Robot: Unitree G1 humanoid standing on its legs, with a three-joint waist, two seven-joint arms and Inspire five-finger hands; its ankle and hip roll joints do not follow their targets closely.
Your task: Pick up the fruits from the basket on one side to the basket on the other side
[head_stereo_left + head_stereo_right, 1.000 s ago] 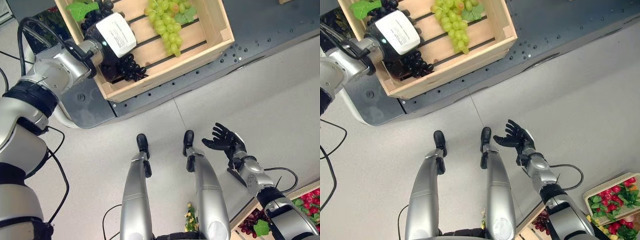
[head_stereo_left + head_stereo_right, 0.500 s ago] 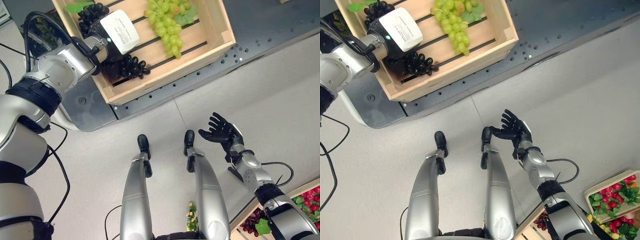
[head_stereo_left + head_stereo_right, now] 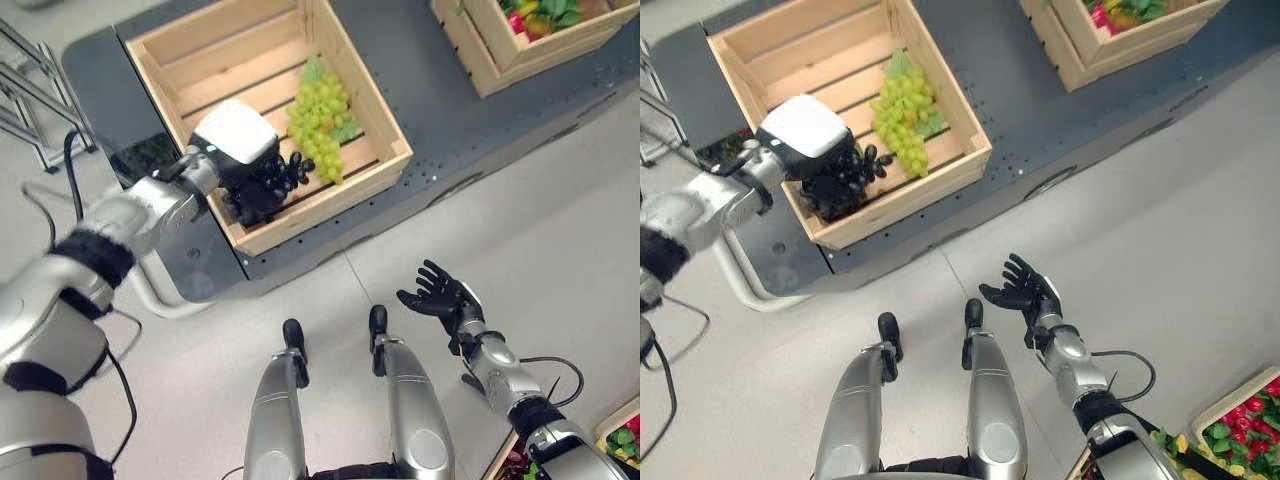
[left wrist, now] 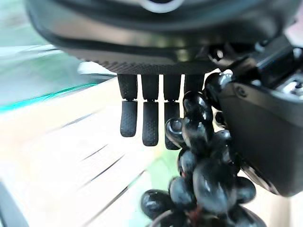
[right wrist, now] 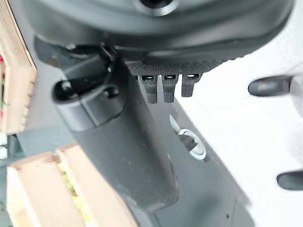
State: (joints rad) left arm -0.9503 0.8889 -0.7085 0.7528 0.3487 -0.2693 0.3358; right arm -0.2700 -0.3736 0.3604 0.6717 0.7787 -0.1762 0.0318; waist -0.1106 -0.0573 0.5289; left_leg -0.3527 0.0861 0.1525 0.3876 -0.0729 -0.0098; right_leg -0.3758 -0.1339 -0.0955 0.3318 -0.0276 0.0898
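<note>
Fingers of our left hand (image 3: 262, 185) are curled down around a bunch of dark grapes (image 4: 203, 179): in the left wrist view they hang in a row beside the berries, with the thumb pressing from the other side, so the bunch is pinched between them. Our right hand (image 3: 440, 300) is held pointing mostly down above the pale floor (image 3: 560, 230), well away from any fruit, its fingers spread and holding nothing.

Taking things from largest to smallest, we see first the dark grey table (image 3: 430, 110), a low platform that runs across the upper part of both eye views and carries the crates. On it, towards our left, stands a big slatted wooden crate (image 3: 365, 100), the basket where our left hand is working. The hand sits over the crate's near corner, just inside the front wall, and the dark grapes it grips lie low over the slats there. We cannot tell whether the bunch is touching the bottom.

Further to the right on the table stands a second wooden crate (image 3: 500, 65), cut off by the frame, with red and green produce inside. At the lower right corner of the right eye view, on the floor beside us, there is a third container (image 3: 1240, 420) with red fruit and green leaves.

Smallest is the bunch of green grapes (image 3: 322, 115) with a leaf, lying towards the right side of the big crate, just beside the dark bunch.
</note>
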